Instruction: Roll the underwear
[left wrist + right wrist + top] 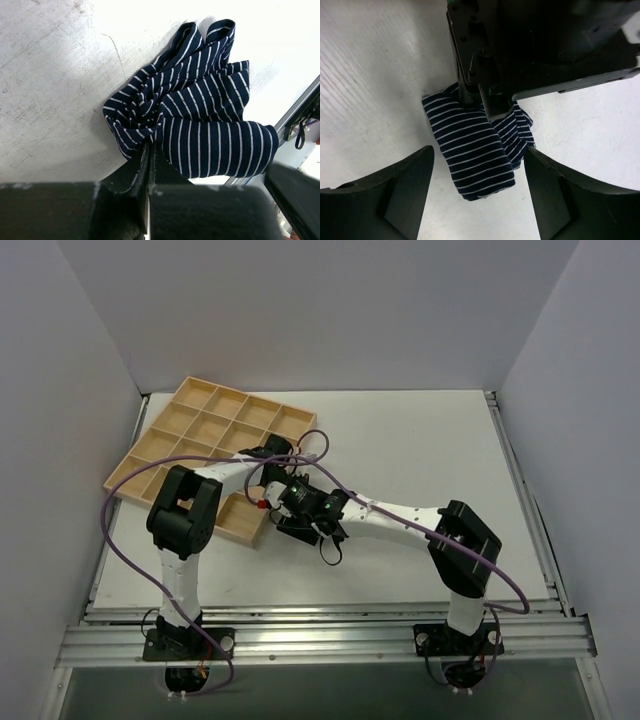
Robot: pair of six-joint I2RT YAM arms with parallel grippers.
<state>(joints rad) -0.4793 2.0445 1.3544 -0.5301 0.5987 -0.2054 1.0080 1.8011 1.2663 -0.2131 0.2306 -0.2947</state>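
Fingers (127, 172) of the left gripper (150, 150) are pressed together, pinching a fold of the underwear (200, 105) at its near edge; the cloth, dark navy with thin white stripes, spreads away from the pinch in a crumpled heap on the white table (50, 75); in the left wrist view one smoother, rounded fold lies to the right of the pinch, and the creased part reaches further out.

On the right gripper (479, 155) the fingers (407, 187) stand wide apart, one on each side of the garment; as far as the right wrist view shows, neither touches it; between them lies a flat striped lobe, and above it the dark body of the left gripper comes down onto the cloth and grips its upper edge.

From the top camera the left arm (185, 515) and the right arm (400, 520) meet near the middle of the table, just beside the right-hand edge of a wooden tray (200, 425) of square compartments; the underwear sits beneath the two grippers there, on the table and not in the tray, mostly hidden by them.
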